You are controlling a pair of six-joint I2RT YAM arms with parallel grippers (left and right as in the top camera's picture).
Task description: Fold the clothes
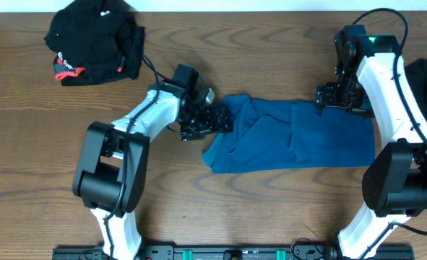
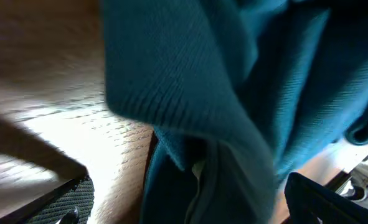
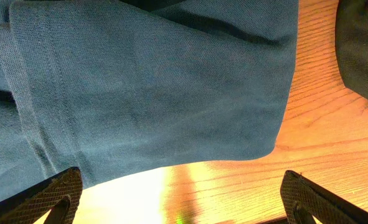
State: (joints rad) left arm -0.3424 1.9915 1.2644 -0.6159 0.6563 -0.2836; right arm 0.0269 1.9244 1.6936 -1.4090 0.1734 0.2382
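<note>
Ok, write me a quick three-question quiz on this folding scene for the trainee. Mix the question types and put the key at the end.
1. Count: how many garments show in the overhead view?
2. Choose: the left gripper sits at which part of the teal shirt? A. its left end. B. its right end. C. its middle.
3. True or false: the right gripper is shut on the shirt's hem.

Key
1. Three: the teal shirt, the black garment with red-and-white trim and the dark garment at the table's right edge.
2. A.
3. False. Its jaws stand open and hold nothing.
</note>
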